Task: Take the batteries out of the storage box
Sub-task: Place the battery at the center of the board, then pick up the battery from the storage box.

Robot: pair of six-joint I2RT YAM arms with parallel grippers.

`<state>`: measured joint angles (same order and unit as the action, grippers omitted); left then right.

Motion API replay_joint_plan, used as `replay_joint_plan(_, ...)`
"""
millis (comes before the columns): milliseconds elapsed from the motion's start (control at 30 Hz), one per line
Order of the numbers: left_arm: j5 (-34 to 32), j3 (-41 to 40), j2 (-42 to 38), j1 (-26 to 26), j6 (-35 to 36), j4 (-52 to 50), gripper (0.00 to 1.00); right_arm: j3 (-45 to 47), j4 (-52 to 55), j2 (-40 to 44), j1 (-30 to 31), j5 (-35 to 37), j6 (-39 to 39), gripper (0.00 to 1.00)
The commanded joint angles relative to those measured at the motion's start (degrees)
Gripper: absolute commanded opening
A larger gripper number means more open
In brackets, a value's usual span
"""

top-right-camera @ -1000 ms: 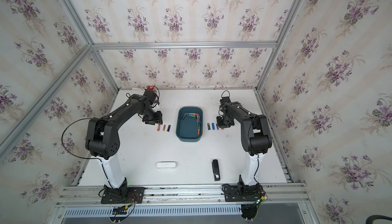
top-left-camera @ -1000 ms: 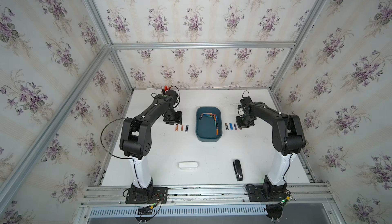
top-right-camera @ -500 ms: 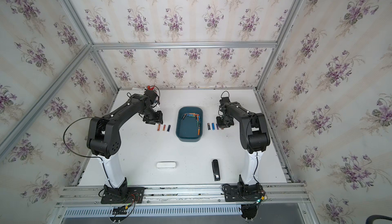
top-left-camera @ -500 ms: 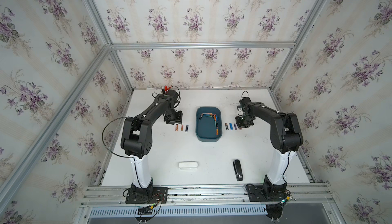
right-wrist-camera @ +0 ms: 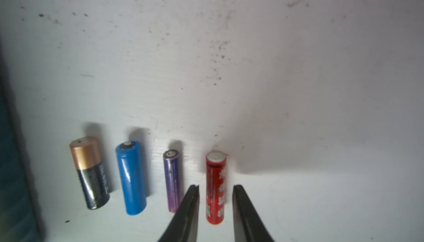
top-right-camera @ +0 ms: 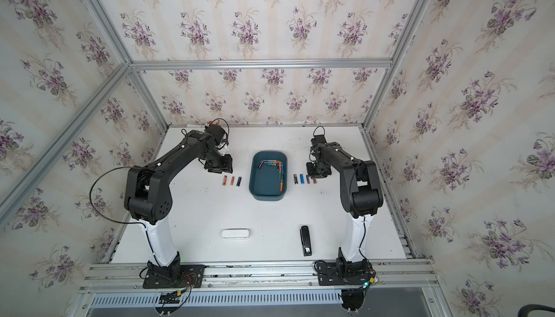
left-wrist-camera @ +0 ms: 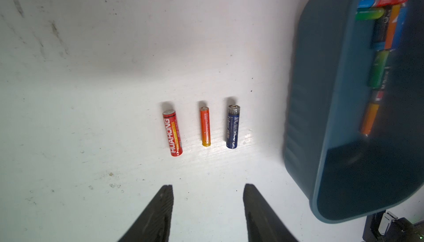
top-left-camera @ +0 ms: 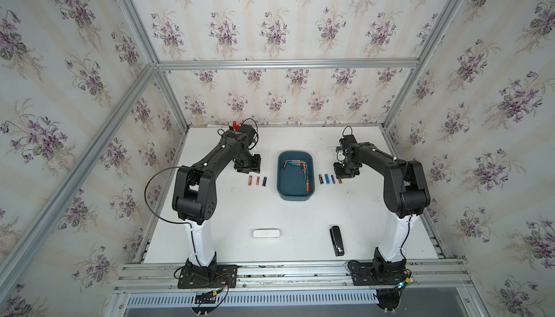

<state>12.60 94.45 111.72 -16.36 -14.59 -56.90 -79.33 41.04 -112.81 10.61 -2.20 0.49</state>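
Observation:
The teal storage box (top-left-camera: 295, 199) sits mid-table in both top views, with several batteries (top-left-camera: 305, 172) along its far and right walls. Three batteries (left-wrist-camera: 205, 126) lie in a row on the table left of the box. My left gripper (left-wrist-camera: 207, 187) hovers open behind that row with nothing between its fingers. Right of the box lie several more batteries (top-left-camera: 329, 179). The outermost one, a red battery (right-wrist-camera: 215, 172), lies on the table between the fingers of my right gripper (right-wrist-camera: 216, 187). That gripper is open, with a small gap on each side.
A white oblong case (top-left-camera: 266, 234) and a black stapler (top-left-camera: 337, 240) lie near the table's front. The box wall (left-wrist-camera: 321, 91) stands close beside the left gripper. Aluminium rails (top-left-camera: 300, 266) run along the front edge.
My right gripper's jaws have parted from the red battery, which now lies free at the end of the right row. The left arm has moved slightly.

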Motion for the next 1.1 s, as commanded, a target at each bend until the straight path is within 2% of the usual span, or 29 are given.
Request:
replay_joint_plan(0,-1.9,1.9,-0.6,-1.2,-1.0,-1.9,0.54,-1.2,1.4,1.0,0.0,-0.6,0.5,0.32)
replay_joint_plan(233,-11.1,9.3,2.2,-8.8,-1.8,-4.7,0.55,-3.4,2.5,3.4,0.2,-2.5,1.8,0.32)
replay_joint_plan(500,-24.5,29.6,16.3,-18.9,-0.1,-14.6,0.54,-4.0,3.4,5.3,0.2,-3.7,2.7,0.32)
replay_joint_plan(533,-25.5,31.4,17.8,-19.5,0.0,-15.1,0.57,-4.0,3.4,5.5,0.2,-3.8,2.7,0.32)
replay_joint_plan(767,-28.3,39.3,25.5,-21.3,1.6,-14.9,0.59,-4.0,3.8,6.4,0.1,-4.1,2.2,0.32)
replay_joint_plan(1067,-28.2,40.0,28.4,-21.5,4.8,-8.1,0.59,-4.8,4.2,5.7,0.1,-3.9,1.6,0.32)
